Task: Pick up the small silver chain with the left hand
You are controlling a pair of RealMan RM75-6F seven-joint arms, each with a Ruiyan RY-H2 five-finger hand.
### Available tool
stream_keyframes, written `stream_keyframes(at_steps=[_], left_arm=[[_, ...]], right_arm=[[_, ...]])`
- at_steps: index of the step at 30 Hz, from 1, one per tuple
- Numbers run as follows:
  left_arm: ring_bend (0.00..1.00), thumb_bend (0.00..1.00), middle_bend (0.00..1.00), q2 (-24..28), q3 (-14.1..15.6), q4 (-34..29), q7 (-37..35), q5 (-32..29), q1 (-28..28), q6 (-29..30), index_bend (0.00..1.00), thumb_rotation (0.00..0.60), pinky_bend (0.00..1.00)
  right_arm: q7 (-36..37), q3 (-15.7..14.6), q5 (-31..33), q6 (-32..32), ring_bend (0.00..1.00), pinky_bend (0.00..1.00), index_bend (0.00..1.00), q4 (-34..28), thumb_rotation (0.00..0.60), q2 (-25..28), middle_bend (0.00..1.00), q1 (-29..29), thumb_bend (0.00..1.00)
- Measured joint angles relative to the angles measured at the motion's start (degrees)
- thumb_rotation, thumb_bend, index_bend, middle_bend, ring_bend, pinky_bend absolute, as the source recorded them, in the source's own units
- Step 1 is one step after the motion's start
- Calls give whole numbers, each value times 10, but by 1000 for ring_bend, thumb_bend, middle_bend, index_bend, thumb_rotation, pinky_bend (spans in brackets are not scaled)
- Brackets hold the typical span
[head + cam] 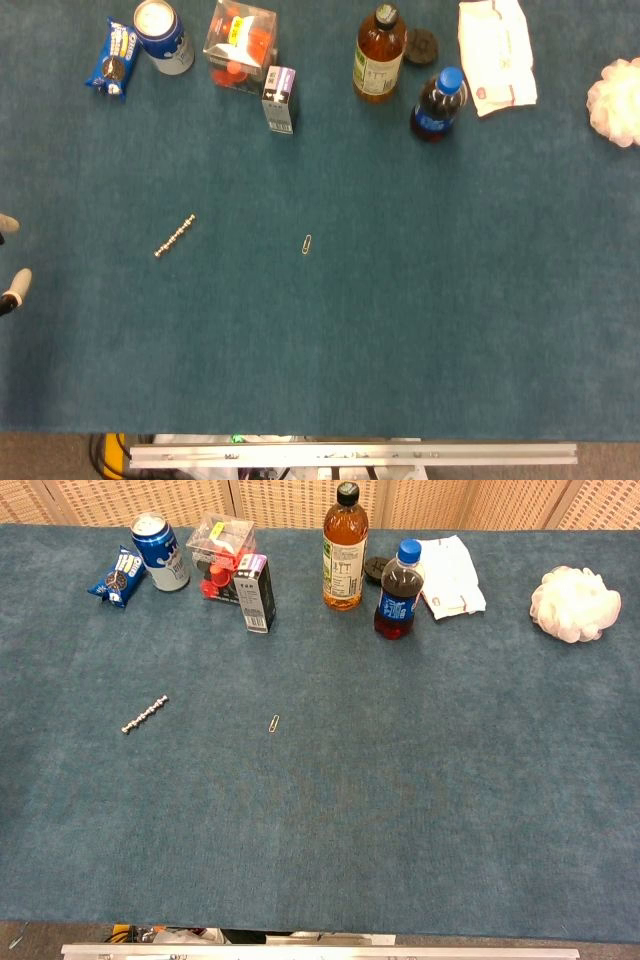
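Observation:
The small silver chain [174,236] lies stretched out diagonally on the blue table cloth, left of centre; the chest view shows the chain [145,714] too. Only fingertips of my left hand [10,258] show, at the far left edge of the head view. They are spread apart with nothing between them, well to the left of the chain and slightly nearer to me. The chest view does not show that hand. My right hand appears in neither view.
A paper clip [307,244] lies right of the chain. Along the far edge stand a snack pack [113,57], a can [163,35], a clear box [240,45], a small carton [279,100], two bottles [379,53] [438,104], a white pouch [495,55] and a sponge ball [618,100].

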Motion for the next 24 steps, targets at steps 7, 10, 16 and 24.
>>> stream_keyframes(at_steps=[7,10,16,24], left_arm=[[409,223,468,1,1,5,-7,3,0,-2,375,600,421],[409,223,468,4,2,9,-18,13,-3,-6,376,600,420],[418,223,468,21,14,20,-56,58,-24,-37,376,600,419],[486,224,577,50,19,25,-59,90,-93,-137,375,600,419]], right_arm=[[-5,2,4,12,420,564,344,-5,600,4,430,-4,233],[-8,6,5,19,420,564,344,-10,600,10,430,-4,233],[-29,15,10,26,420,564,344,-28,600,20,430,-3,233],[-39,21,19,30,420,564,344,-37,600,27,430,-3,234]])
